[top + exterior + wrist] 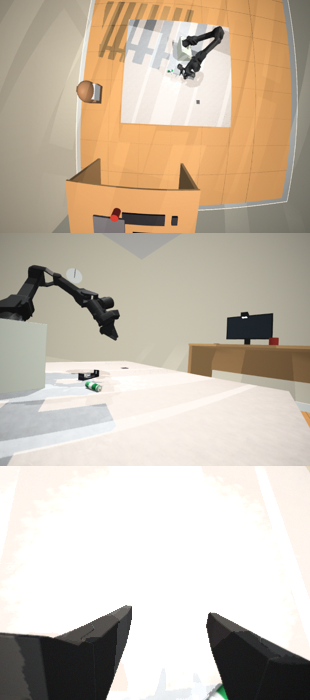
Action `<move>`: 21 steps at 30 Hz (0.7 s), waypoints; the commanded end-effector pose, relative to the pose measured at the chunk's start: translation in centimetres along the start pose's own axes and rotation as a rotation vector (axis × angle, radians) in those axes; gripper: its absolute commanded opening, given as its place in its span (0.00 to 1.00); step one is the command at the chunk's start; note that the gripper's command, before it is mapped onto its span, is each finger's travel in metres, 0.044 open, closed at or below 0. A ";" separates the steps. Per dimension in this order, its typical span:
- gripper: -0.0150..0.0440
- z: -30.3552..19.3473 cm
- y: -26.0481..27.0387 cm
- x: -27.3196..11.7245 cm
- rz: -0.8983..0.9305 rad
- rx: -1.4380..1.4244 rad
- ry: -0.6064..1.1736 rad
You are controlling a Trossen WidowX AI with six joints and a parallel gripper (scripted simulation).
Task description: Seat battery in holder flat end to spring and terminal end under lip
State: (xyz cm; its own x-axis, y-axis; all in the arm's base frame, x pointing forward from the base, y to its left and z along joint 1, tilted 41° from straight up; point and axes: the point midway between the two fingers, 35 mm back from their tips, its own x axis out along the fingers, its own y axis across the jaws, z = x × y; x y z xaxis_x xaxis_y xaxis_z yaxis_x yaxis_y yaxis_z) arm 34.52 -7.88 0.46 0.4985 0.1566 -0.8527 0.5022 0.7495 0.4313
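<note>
The green and white battery (pixel 170 71) (pixel 93 386) (pixel 222 692) lies on its side on the pale mat, outside the holder; only a bit shows at the wrist view's bottom edge. The black holder (pixel 81 377) stands on the mat just behind the battery in the exterior view. A small pale part shows inside its left end; its right end is taller. In the top view the arm hides most or all of the holder. My gripper (pixel 182 74) (pixel 116 338) (pixel 169 615) is partly open and empty, pointing down and forward, well above the mat and the holder.
A pale box (pixel 183 51) (pixel 22 355) stands under the arm's base, near the battery and holder. A small dark square (pixel 197 101) (pixel 124 368) lies on the mat. A desk (pixel 140 200) (pixel 200 361) with a monitor (pixel 249 326) stands away from the mat.
</note>
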 end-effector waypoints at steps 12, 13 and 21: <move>0.64 -14.5 -11.5 8.2 -0.112 0.903 0.686; 0.64 -14.7 -11.6 8.2 -0.113 0.913 0.693; 0.64 -14.7 -11.6 8.2 -0.113 0.913 0.693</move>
State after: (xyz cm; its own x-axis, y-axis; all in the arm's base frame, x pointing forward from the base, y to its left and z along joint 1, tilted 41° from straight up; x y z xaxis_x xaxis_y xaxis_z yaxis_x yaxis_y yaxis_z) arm 22.51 -5.95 -15.68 0.0642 0.6370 -0.7682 0.9806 0.1025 0.1669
